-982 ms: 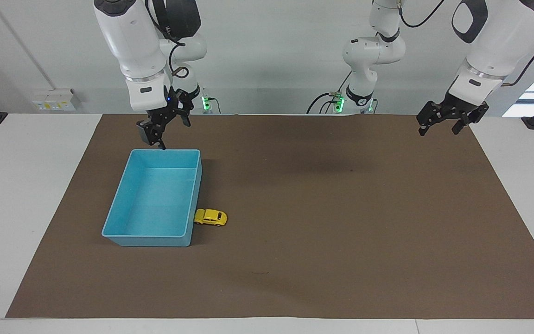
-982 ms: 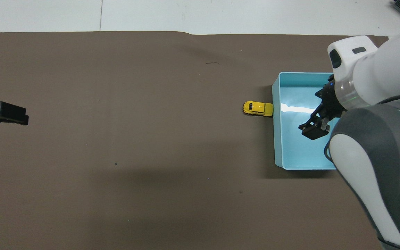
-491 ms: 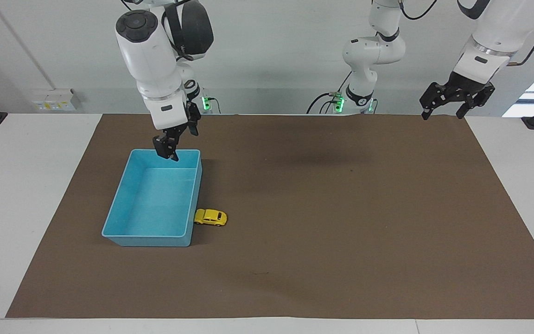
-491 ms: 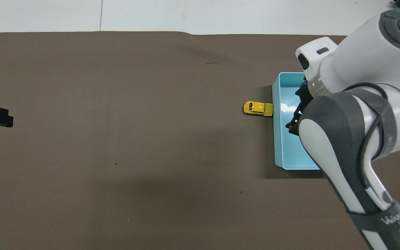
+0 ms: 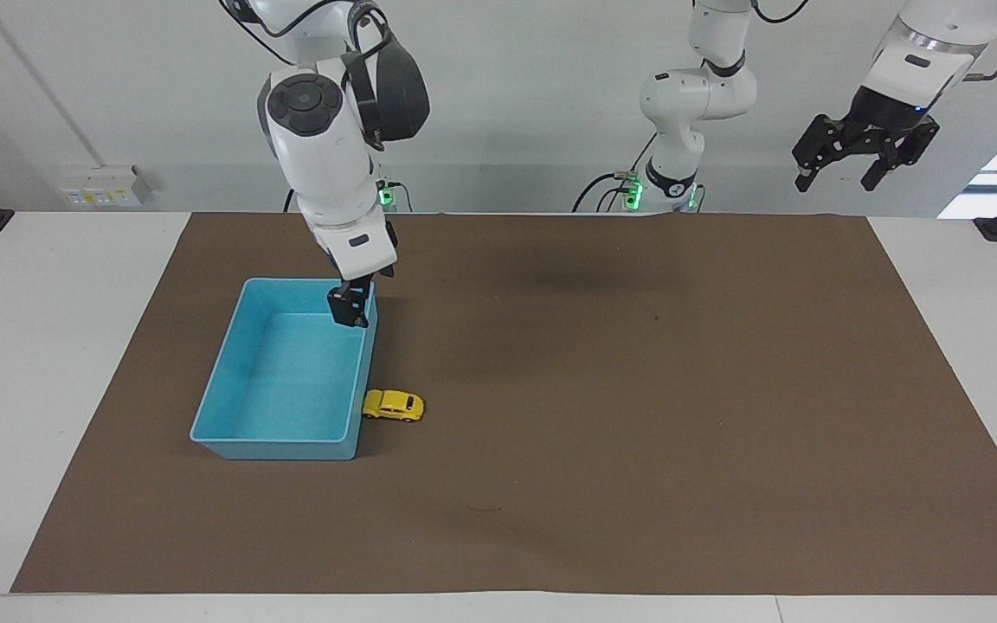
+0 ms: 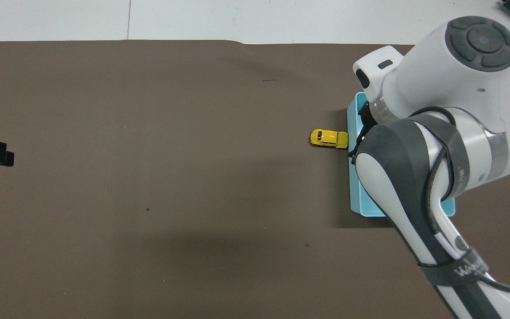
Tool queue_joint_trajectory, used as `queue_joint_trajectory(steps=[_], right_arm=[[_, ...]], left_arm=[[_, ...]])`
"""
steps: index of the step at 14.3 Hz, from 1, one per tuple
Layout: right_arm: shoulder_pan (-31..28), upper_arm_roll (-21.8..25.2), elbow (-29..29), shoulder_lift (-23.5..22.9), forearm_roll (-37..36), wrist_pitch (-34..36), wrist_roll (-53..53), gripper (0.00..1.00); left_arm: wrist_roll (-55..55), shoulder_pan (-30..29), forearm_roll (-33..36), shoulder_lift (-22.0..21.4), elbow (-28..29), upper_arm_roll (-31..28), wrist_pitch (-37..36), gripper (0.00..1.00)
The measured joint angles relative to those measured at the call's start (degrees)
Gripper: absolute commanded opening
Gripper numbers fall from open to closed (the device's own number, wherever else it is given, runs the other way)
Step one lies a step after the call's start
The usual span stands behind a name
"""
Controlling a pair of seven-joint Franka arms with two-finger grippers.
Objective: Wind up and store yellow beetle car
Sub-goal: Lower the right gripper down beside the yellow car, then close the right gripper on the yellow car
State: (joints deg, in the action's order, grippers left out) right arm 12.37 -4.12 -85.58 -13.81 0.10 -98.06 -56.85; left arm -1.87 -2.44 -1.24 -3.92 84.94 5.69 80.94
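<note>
The yellow beetle car (image 5: 394, 405) sits on the brown mat (image 5: 637, 389), one end touching or just beside the outer long wall of the light-blue tray (image 5: 230, 363), on the side toward the left arm's end of the table and close to the tray's corner farthest from the robots. Its long axis runs across the table, roughly square to that tray wall (nose direction too small to call). The right gripper (image 5: 350, 307) hangs high over the middle of the tray's length, above the same long wall the car butts against, so the car lies about level with the gripper along that wall and just outside it. The right arm is clearly the closer one. The left gripper (image 5: 864, 154) is raised high near its own base at the table edge, well apart from the car, waiting. The right gripper's jaws stand wide and hold nothing, touching nothing that can be seen; the overhead view hides most of it under the arm. The left gripper is likewise spread and empty. Judged step: reach for the car; winding and storing not yet done, tray empty.
</note>
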Motion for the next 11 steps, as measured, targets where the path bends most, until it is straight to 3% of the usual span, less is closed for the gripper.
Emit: queue_joint_trajectory(steps=[6, 11], right_arm=[[-0.2, 0.2, 0.0, -3.8, 0.0, -3.1, -5.6, 1.0], [0.0, 0.2, -1.1, -6.2, 0.0, -6.2, -8.3, 1.0]], left_arm=[[2.1, 0.0, 0.0, -2.5, 6.2, -0.1, 1.4, 1.0], [2.9, 0.0, 0.0, -3.2, 7.0, -0.5, 1.8, 1.0]])
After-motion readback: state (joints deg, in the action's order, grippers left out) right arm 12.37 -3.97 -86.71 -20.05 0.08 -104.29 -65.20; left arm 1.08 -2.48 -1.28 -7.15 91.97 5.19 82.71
